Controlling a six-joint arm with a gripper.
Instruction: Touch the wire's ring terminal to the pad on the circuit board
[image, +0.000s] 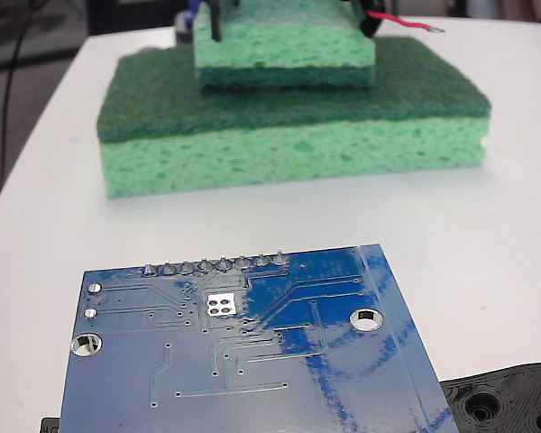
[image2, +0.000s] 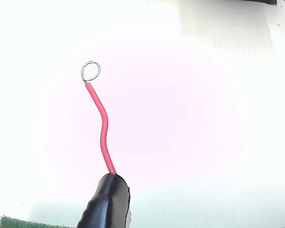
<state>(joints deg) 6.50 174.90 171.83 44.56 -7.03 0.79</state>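
Fixed view, left to right. Lower left to centre of frame: circuit board [image: 243, 361], glossy blue, held up off the white table [image: 487, 271] by a black plastic piece. 8 grey solder bumps [image: 215, 266] run along its far edge. Just below that row sits the pad [image: 221, 304], a bright silver square with 4 dark dots, nothing touching it. 2 silver-rimmed mounting holes [image: 368, 318] show, 1 at the left edge, 1 right of centre. Lower right corner: part of that black plastic piece [image: 509, 401], with holes, showing beside the board.

Upper half of frame: 2 green sponges [image: 288, 126] stacked, the smaller on the larger.

Upper right: the wire [image: 404, 23], red, pokes rightward from a dark shape at the top edge; its tip is too small to read here. It is well apart from the board.

Wrist view: black sleeve [image2: 107, 202] at bottom left centre, wire rising wavy from it to the ring terminal [image2: 90, 71], upper left, an open silver loop over bare white table, touching nothing.

Gripper fingers not identifiable in either view; how far open cannot be told.
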